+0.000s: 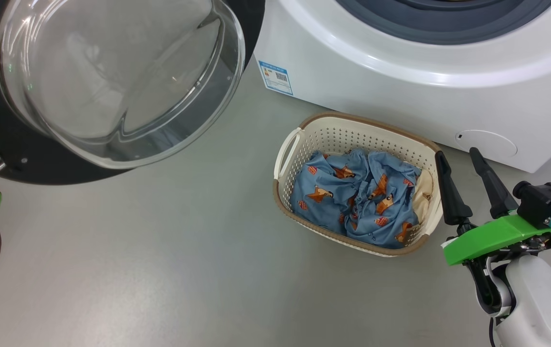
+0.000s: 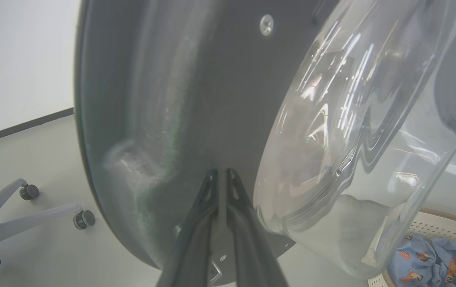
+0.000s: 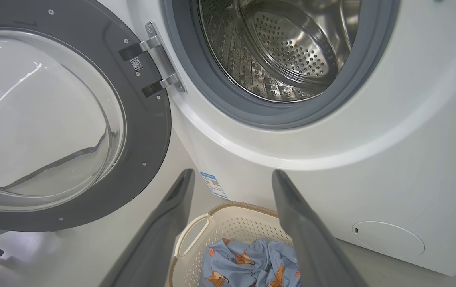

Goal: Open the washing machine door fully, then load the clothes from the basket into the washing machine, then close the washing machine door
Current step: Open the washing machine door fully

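Blue crumpled clothes [image 1: 357, 197] in holey cream basket [image 1: 347, 132], lower middle, beside white washing machine [image 1: 400, 91]. Round glassy door [image 1: 121, 82] open, upper left. Left gripper [image 2: 222, 175] pinched shut, right gripper [image 1: 456, 153] spread wide, both empty.

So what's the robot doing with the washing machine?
It's getting ready to load laundry. The washing machine door is swung open, and the left gripper, shut, has its tips at the door's dark inner rim, seemingly pushing it wider. The right gripper hangs open beside the basket on the floor. The clothes all lie in the basket, and the steel drum looks empty.
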Available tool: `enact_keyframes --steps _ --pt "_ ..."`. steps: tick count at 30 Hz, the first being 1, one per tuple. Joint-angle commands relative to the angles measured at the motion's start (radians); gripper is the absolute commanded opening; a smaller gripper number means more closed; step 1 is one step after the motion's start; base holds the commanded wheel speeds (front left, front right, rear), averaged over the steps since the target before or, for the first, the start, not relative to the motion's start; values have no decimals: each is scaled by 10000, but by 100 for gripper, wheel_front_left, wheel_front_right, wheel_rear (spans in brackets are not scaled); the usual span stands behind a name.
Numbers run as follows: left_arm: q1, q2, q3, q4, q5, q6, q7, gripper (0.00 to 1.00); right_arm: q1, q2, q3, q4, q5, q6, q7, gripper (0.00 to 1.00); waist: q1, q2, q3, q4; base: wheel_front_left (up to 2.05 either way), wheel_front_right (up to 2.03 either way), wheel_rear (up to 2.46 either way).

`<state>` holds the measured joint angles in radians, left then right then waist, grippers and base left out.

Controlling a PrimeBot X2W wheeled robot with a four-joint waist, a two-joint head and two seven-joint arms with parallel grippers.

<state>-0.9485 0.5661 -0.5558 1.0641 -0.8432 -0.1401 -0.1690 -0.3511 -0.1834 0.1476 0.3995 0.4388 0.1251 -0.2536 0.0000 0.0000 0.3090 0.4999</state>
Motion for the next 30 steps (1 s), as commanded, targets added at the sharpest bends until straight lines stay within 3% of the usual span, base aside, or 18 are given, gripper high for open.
enact_keyframes --steps 1,16,30 --pt "-389 800 220 -6 -115 94 -127 0 -137 117 162 -182 10 56 -82 100 0 0 -14 -5 0 0 0" --pt "490 1079 -505 -969 -1336 94 -596 0 75 177 60 -249 81 56 -82 100 0 0 -304 -104 0 0 0" --pt "1740 1176 -768 -2264 -1745 94 -915 0 463 137 83 -344 262 56 -82 100 0 0 -1026 -198 0 0 0"
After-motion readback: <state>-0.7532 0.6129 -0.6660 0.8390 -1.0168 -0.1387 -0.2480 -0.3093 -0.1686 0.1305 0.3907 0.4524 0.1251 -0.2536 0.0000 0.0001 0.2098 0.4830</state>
